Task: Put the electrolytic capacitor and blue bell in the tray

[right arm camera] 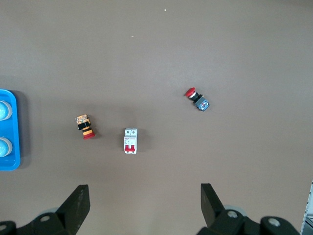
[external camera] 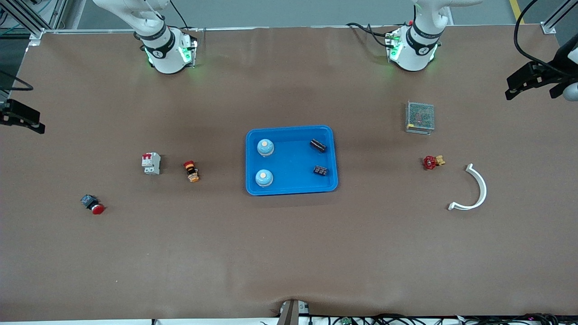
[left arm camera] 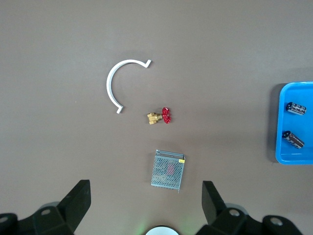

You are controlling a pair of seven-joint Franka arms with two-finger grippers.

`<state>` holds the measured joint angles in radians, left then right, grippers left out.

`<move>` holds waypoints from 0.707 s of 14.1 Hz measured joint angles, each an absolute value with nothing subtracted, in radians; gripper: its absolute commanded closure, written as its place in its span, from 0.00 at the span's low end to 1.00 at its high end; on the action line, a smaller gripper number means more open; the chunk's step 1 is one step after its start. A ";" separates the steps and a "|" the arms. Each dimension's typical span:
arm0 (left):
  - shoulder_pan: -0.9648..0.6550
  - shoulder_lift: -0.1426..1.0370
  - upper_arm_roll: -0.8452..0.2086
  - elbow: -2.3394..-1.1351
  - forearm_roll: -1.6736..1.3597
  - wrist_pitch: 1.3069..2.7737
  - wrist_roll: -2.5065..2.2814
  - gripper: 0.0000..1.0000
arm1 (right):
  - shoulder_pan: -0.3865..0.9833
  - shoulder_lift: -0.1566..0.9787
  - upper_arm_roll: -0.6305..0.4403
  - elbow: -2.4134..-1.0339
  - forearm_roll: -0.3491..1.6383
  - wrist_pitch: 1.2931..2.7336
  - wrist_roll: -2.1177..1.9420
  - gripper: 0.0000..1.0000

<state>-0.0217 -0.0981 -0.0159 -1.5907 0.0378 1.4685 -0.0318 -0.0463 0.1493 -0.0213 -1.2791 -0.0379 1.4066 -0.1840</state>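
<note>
tray (external camera: 291, 186) is sitting mid-surface, already holding two blue bells (external camera: 265, 147) and two capacitors (external camera: 318, 145) | left tool (left arm camera: 145, 203) and right tool (right arm camera: 144, 200) are hanging high, fingers apart, empty | advice: keep both arms parked, disturb nothing.

tray (external camera: 291, 186): 2 blue bells (external camera: 265, 147) | 2 capacitors (external camera: 318, 145)

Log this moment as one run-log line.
tray: two blue bells, two capacitors inside | left gripper: open, over mesh box | right gripper: open, over circuit breaker
</note>
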 measured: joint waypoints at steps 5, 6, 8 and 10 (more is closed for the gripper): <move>-0.030 -0.099 -0.033 -1.608 0.015 1.470 -0.032 0.00 | -0.032 0.094 -0.023 -1.333 -0.026 1.405 -0.168 0.00; -0.030 -0.099 -0.036 -1.609 0.005 1.470 -0.032 0.00 | -0.032 0.089 -0.024 -1.340 -0.014 1.408 -0.162 0.00; -0.030 -0.099 -0.042 -1.609 -0.001 1.470 -0.032 0.00 | -0.032 0.080 -0.024 -1.358 -0.002 1.440 -0.150 0.00; -0.030 -0.100 -0.057 -1.609 -0.001 1.470 -0.041 0.00 | -0.031 0.073 -0.024 -1.380 -0.001 1.491 -0.147 0.00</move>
